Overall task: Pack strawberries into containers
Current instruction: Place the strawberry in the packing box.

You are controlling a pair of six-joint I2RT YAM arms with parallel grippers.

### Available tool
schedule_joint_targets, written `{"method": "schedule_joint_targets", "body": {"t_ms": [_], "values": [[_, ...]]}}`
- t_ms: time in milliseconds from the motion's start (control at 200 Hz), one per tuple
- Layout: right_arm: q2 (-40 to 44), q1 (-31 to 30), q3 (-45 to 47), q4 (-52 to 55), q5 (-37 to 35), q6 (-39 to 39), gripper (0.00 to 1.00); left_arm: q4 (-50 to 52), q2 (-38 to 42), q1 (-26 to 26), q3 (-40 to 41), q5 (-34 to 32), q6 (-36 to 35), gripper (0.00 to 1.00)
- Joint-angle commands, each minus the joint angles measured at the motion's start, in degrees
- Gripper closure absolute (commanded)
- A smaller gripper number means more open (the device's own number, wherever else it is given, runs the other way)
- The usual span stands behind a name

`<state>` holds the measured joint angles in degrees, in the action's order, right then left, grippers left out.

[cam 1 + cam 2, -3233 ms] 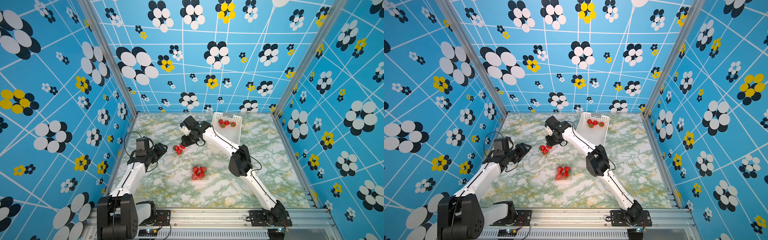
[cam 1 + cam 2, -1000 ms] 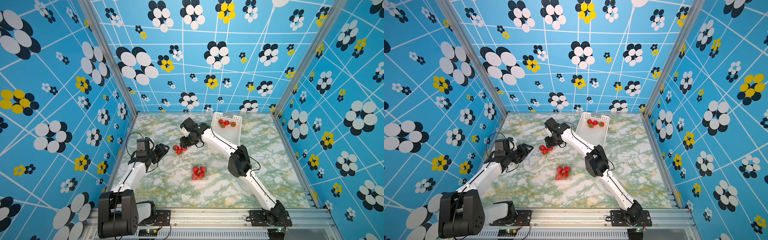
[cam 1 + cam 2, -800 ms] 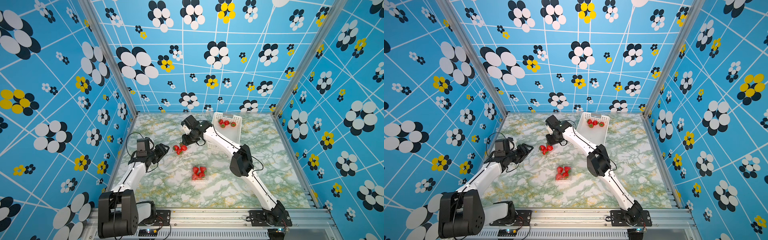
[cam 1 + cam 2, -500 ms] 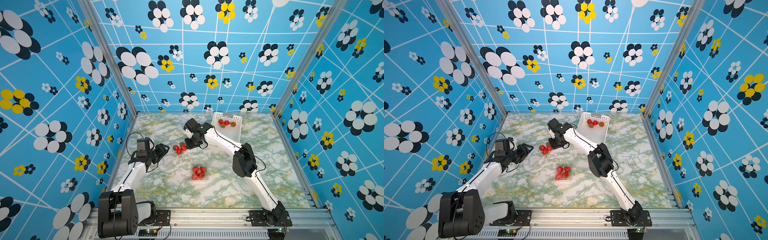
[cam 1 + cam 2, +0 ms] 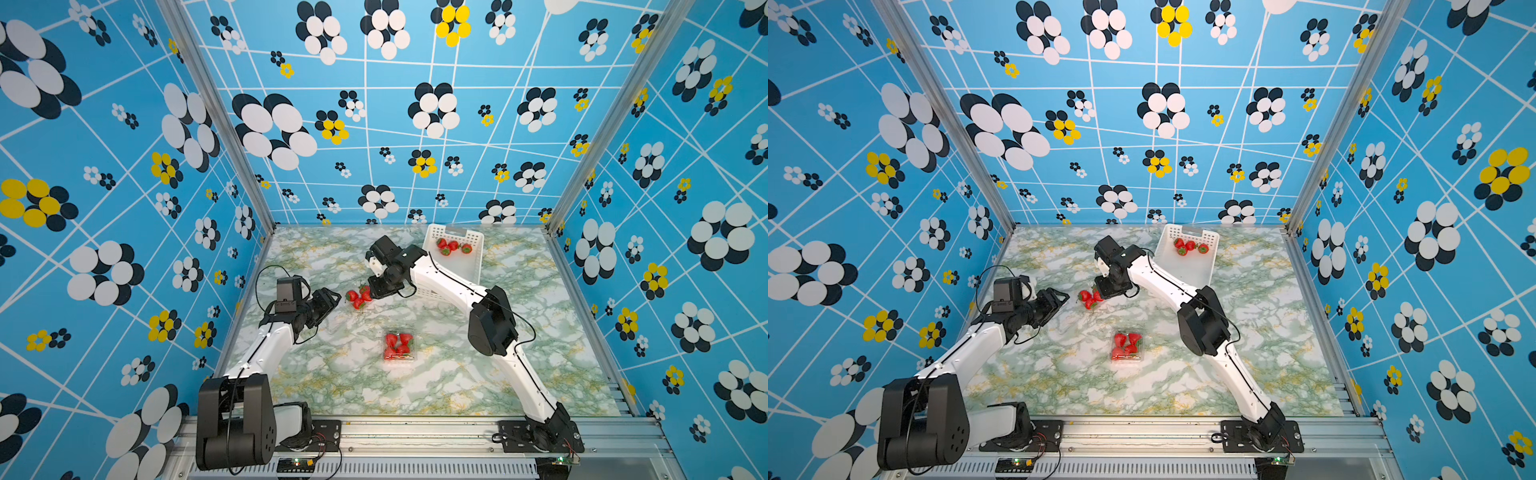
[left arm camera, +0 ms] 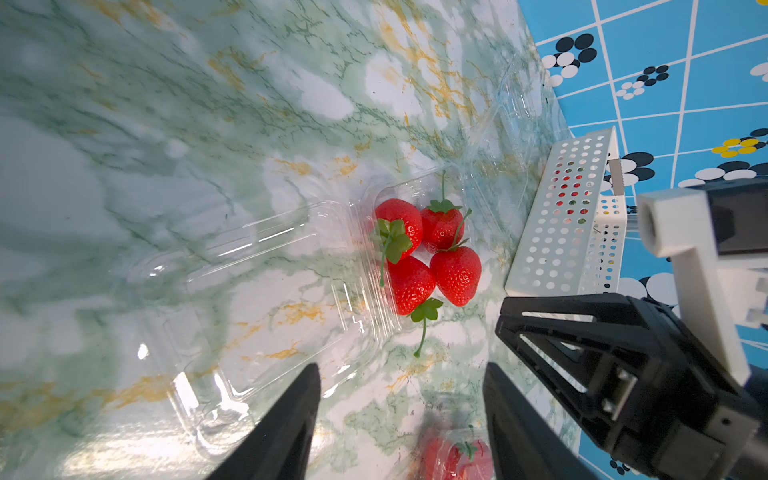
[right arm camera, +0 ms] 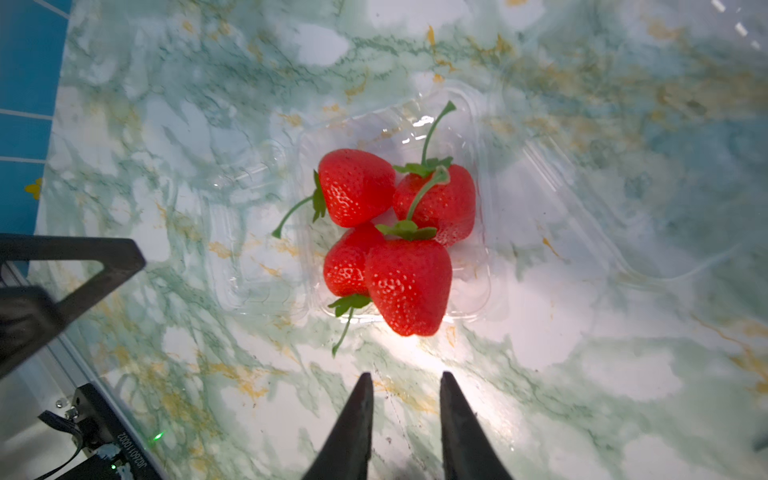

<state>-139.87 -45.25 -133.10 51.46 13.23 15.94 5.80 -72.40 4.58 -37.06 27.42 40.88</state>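
Closing the clear plastic clamshell container [image 7: 484, 249], holding four red strawberries [image 7: 409, 286] left of the surface's [image 7: 582, 374] centre, probably needs overhanging stems tucked in first, while right jaws stand narrowly parted, left jaws spread, both empty.

A: How many strawberries [image 7: 356, 187]?
B: Four in the open container [image 7: 365, 124], centre of the right wrist frame.
A: And the other filled one?
B: That's the second container [image 5: 414, 334], below centre in both top views. Looks like four, too small to swear.
A: And the white basket [image 5: 461, 268]?
B: One, right of centre in both top views. Three or four berries inside, can't split them.
A: Clear containers overall?
B: Three. The third container [image 6: 519, 95] is empty, upper right of the left wrist frame.
A: How many arms [image 5: 440, 282]?
B: Two, one gripper each: left gripper [image 6: 400, 368], right gripper [image 7: 406, 376].
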Motion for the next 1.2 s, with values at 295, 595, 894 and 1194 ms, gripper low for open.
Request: {"method": "schedule_joint_targets", "body": {"t_ms": [295,595,894,1194], "values": [[-3.94,-0.32,-5.05,2.06,2.23,1.02,0.72,-0.40,-0.67,-0.35,-0.25,-0.22,-0.99,0.36],[-4.31,-0.71,-4.16,1.62,2.35,1.41,0.72,-0.44,-0.72,-0.35,-0.20,-0.18,-1.09,0.36],[-7.14,-0.62,-6.88,2.41,2.15,1.11,0.73,0.39,0.13,-0.34,-0.04,-0.17,-1.25,0.36],[-10.25,-0.18,-10.99,3.74,2.68,1.09,0.73,2.61,1.71,-0.27,0.09,0.15,-1.78,0.36]]}}
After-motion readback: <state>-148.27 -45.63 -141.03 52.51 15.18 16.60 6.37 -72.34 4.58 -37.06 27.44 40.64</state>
